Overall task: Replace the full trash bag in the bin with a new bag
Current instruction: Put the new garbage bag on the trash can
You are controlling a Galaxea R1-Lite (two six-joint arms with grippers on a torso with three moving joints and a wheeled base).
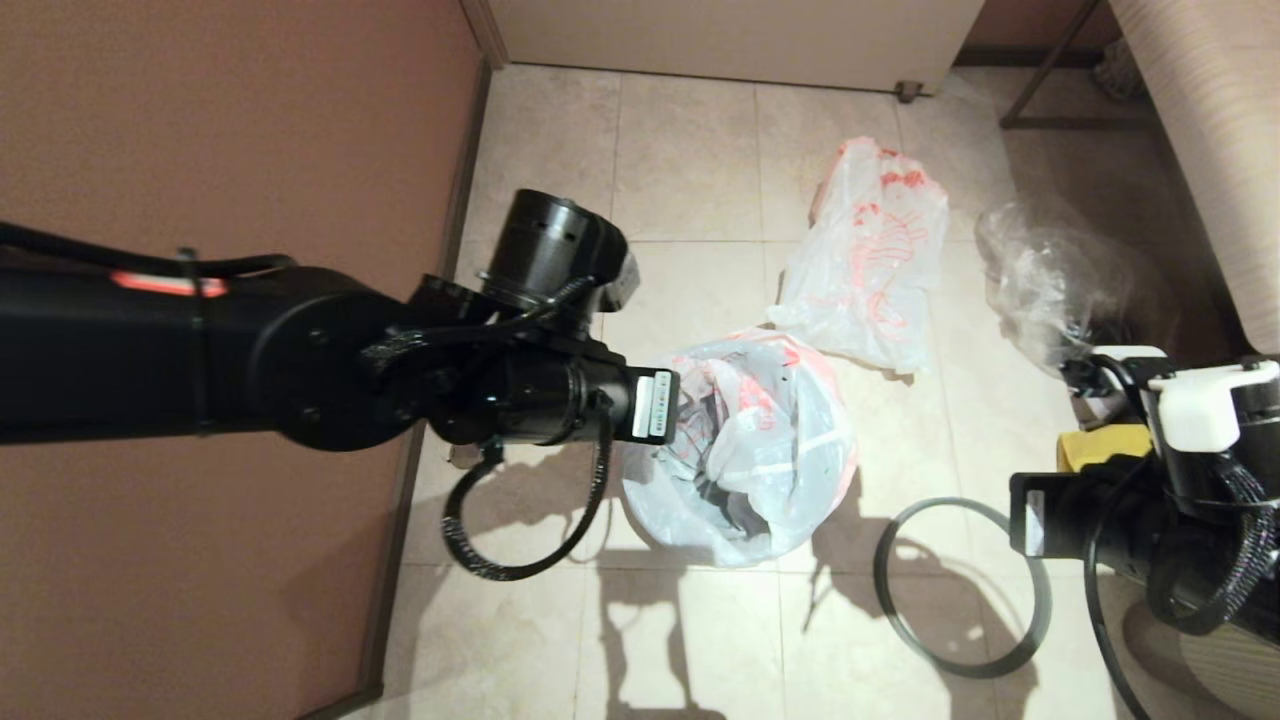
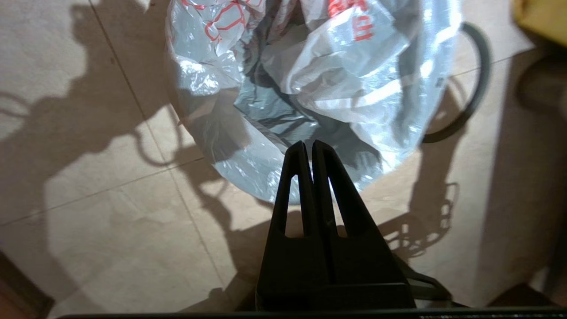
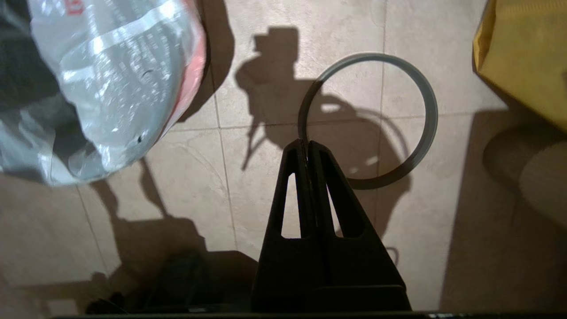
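The black bin [image 1: 742, 518] stands mid-floor, wrapped in the new bag [image 1: 770, 440], white with red characters and a pink-red band, which drapes over its rim and sags crumpled inside [image 2: 336, 75]. The bin's grey ring [image 1: 960, 590] lies flat on the tiles to its right. The full trash bag [image 1: 870, 265], white with a red-orange line drawing, lies on the floor behind the bin. My left gripper [image 2: 308, 146] hovers shut over the bin's edge, holding nothing. My right gripper [image 3: 306, 144] is shut above the edge of the ring [image 3: 425, 133].
A clear bag with dark contents [image 1: 1050, 270] sits at the right, and a yellow fabric bag [image 1: 1100, 445] is beside my right arm. A brown wall [image 1: 230, 130] runs along the left. A table [image 1: 1220, 130] and a metal leg [image 1: 1040, 80] stand far right.
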